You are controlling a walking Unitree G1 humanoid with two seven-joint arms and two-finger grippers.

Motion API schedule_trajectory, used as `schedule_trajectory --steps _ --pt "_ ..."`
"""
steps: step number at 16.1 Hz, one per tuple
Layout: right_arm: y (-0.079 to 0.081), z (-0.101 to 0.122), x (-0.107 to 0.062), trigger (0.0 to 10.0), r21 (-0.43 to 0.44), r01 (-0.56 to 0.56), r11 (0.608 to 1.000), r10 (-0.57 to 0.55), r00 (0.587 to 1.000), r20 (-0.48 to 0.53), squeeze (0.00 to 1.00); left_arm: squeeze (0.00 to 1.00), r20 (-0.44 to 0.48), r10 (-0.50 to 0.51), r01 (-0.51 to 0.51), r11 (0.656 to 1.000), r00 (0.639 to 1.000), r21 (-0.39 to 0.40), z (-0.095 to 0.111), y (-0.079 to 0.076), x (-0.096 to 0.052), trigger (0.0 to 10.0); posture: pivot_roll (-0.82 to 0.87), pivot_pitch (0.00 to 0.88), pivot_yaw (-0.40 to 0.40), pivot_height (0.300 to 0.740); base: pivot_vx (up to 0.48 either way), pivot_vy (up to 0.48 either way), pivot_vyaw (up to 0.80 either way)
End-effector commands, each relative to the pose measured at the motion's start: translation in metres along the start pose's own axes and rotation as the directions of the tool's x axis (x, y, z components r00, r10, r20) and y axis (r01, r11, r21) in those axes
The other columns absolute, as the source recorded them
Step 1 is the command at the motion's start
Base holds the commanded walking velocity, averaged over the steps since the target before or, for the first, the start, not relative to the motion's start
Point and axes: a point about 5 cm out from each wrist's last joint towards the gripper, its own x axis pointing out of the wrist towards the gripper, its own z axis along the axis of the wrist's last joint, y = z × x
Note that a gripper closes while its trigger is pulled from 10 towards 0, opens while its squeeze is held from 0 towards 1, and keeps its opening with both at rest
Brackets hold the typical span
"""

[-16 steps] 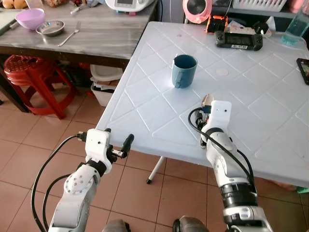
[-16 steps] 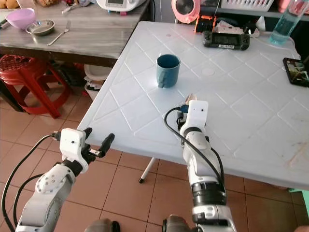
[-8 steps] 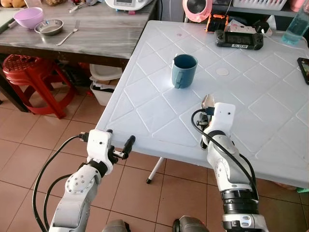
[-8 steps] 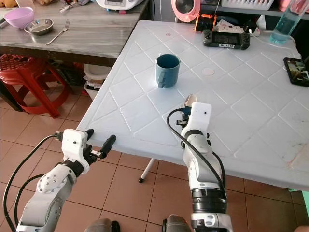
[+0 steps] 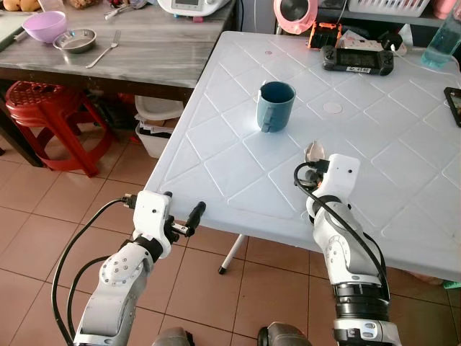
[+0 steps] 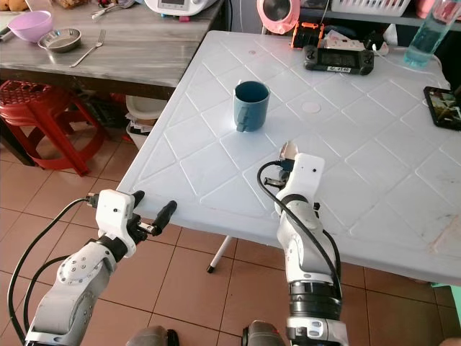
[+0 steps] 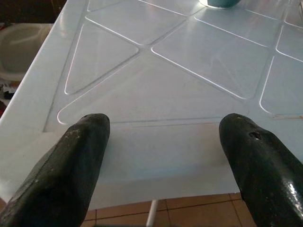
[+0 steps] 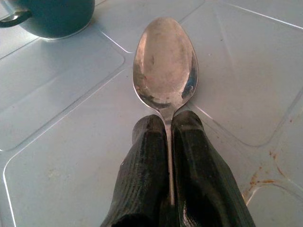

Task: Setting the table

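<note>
White plastic surface with a diamond-pattern relief, seen from the robot's head. The right tool is pinched tight on the handle of a metal spoon, the bowl of which projects beyond the fingertips, low over the surface and near its front edge. A dark blue mug stands upright on the surface beyond the spoon, apart from it, its handle turned toward the robot. The left tool is held just off the surface's near left edge, above the tiled floor, its fingers spread wide with nothing between them. Farther back on the surface lie a black game controller and a blue bottle. A second, grey wooden surface to the left carries a purple bowl, a steel bowl and a fork; a red stool stands under it.
</note>
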Motion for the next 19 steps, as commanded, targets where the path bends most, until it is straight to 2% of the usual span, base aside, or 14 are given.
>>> schedule_trajectory --steps 1,3,5,6,7,8,9,11,13,14,15,17,19 --pt "-0.006 -0.030 -0.001 0.0 0.019 0.030 0.999 -0.027 0.988 -0.151 0.00 0.00 -0.019 0.000 0.000 1.000 1.000 0.009 -0.002 0.001 0.000 10.0 0.01 0.068 0.038 0.740 0.000 0.000 0.00" --pt "-0.007 -0.030 -0.001 0.0 0.047 0.047 0.998 -0.039 0.988 -0.151 0.00 0.00 -0.019 -0.002 0.002 1.000 1.000 0.010 -0.002 0.001 0.000 10.0 0.01 0.065 0.039 0.740 0.000 0.000 0.00" --pt "-0.011 -0.027 -0.001 0.0 0.142 0.091 0.986 -0.072 0.989 -0.130 0.00 0.00 -0.018 -0.003 0.003 1.000 1.000 0.010 -0.002 0.001 0.000 10.0 0.01 0.062 0.039 0.740 0.000 0.000 0.00" --pt "-0.011 -0.018 -0.001 0.0 0.173 0.086 0.981 -0.076 0.995 -0.063 0.00 0.00 -0.016 0.001 -0.001 1.000 1.000 0.008 -0.003 0.001 0.000 10.0 0.01 0.051 0.039 0.740 0.000 0.000 0.00" --pt "-0.011 -0.014 -0.002 0.0 0.169 0.075 0.983 -0.071 0.997 -0.028 0.00 0.00 -0.015 0.004 -0.004 1.000 1.000 0.006 -0.003 0.001 -0.001 10.0 0.01 0.048 0.040 0.740 0.000 0.000 0.00" --pt "-0.013 0.000 -0.007 0.0 0.068 0.063 0.996 -0.069 0.993 0.091 0.00 0.00 0.003 0.032 -0.032 0.999 0.999 0.000 -0.001 0.004 0.001 10.0 0.01 0.041 0.035 0.740 0.000 0.000 0.00" --pt "-0.014 0.004 -0.010 0.0 0.057 0.067 0.996 -0.074 0.989 0.131 0.00 0.00 0.012 0.044 -0.044 0.999 0.999 -0.006 0.000 0.005 0.002 10.0 0.00 0.031 0.032 0.740 0.000 0.000 0.00" --pt "-0.022 0.003 -0.020 0.0 0.115 0.084 0.990 -0.102 0.981 0.164 0.00 0.00 0.022 0.102 -0.101 0.995 0.995 -0.014 0.001 0.012 0.005 10.0 0.00 0.021 0.030 0.740 0.000 0.000 0.00" --pt "-0.025 0.006 -0.028 0.0 0.078 0.066 0.995 -0.082 0.973 0.217 0.00 0.00 0.029 0.126 -0.125 0.991 0.992 -0.041 0.002 0.014 0.007 10.0 -0.01 0.017 0.029 0.740 0.000 0.000 0.00" --pt "-0.028 0.006 -0.034 2.8 0.097 0.059 0.994 -0.081 0.967 0.240 0.00 0.00 0.035 0.132 -0.131 0.991 0.991 -0.037 0.003 0.015 0.009 10.0 -0.02 0.008 0.031 0.740 0.000 0.000 0.00" --pt "-0.033 0.008 -0.039 10.0 0.097 0.070 0.993 -0.094 0.958 0.269 0.00 0.00 0.042 0.137 -0.135 0.990 0.990 -0.046 0.004 0.015 0.013 10.0 -0.03 0.000 0.032 0.740 0.000 0.000 0.00" --pt "-0.034 0.011 -0.041 10.0 0.069 0.072 0.995 -0.089 0.952 0.294 0.00 0.00 0.049 0.134 -0.132 0.990 0.990 -0.051 0.005 0.014 0.017 10.0 -0.04 0.000 0.032 0.740 0.000 0.000 0.00" --pt "-0.032 0.013 -0.038 10.0 0.086 0.067 0.994 -0.089 0.952 0.294 0.00 0.00 0.060 0.124 -0.121 0.991 0.990 -0.051 0.006 0.012 0.020 10.0 -0.04 0.000 0.033 0.740 0.000 0.139 0.00"
